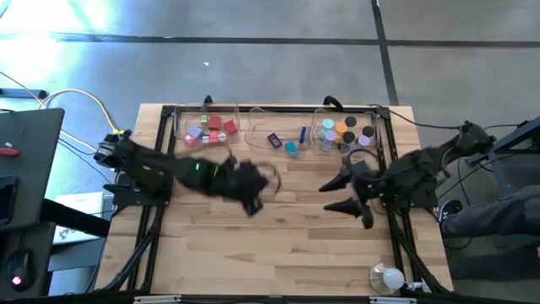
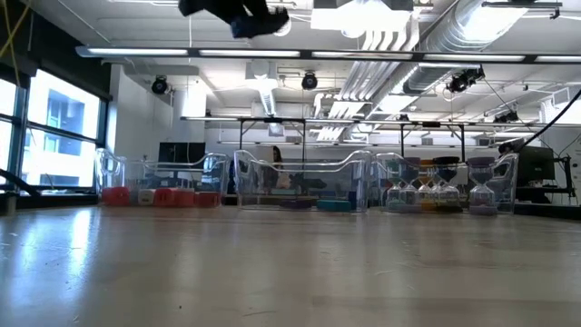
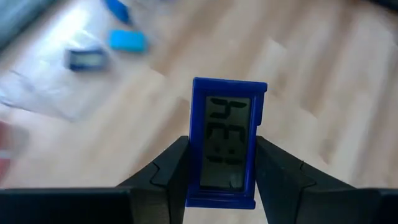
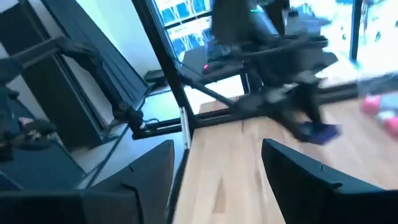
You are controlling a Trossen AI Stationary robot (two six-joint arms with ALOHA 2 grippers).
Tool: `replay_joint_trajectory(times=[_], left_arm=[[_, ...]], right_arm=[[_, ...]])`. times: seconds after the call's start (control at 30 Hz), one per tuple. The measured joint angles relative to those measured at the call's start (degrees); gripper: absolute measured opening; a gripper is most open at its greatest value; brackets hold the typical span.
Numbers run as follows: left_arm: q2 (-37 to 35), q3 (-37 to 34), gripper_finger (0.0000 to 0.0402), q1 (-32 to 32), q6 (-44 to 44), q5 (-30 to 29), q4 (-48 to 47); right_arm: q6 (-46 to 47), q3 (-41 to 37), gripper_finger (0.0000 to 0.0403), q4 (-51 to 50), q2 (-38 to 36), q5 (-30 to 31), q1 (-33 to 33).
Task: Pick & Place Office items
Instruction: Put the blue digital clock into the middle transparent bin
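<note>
Left wrist view shows a small blue clock with a grey digit display, standing upright between the two dark fingers of the left claw, which is clamped on its sides above bare wood. In the high view that left claw sits over the middle of the tabletop, just in front of the centre tray, and in the low view it hangs high above the wood at the top edge. Along the far edge of the tabletop stand three clear trays side by side: the left tray holds red, pink and lavender blocks, the middle tray holds a dark digital clock, a blue stick and a teal piece, and the right tray holds round caps in orange, black, teal and lilac. The right claw hovers over the right part of the tabletop, in front of the right tray, its fingers spread apart with nothing between them; the right wrist view shows the same wide gap between its fingers. A white round bulb-like object lies at the near right corner of the tabletop.
</note>
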Motion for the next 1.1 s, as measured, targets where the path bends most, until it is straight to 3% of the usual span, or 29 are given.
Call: replay_joint_trajectory(times=[0.23, 0.47, 0.77, 1.1], left_arm=[[-0.5, 1.1, 0.0141, 14.0, 3.7, 0.0, -0.2], [-0.5, 1.1, 0.0141, 25.4, 6.0, 0.3, 1.2], [4.8, 1.1, 0.0141, 39.3, 12.6, 11.7, 7.7], [14.7, 1.1, 0.0141, 46.0, 13.9, 18.1, 15.5]], right_arm=[[-6.9, 0.0, 0.0232, -6.3, -4.4, -0.3, -3.2], [-7.2, 0.0, 0.0232, -16.0, -5.0, 1.7, -7.2], [-7.4, 0.0, 0.0232, -19.1, -5.0, 15.0, -15.5], [-5.8, 0.0, 0.0232, -22.7, -5.0, 14.7, -22.4]])
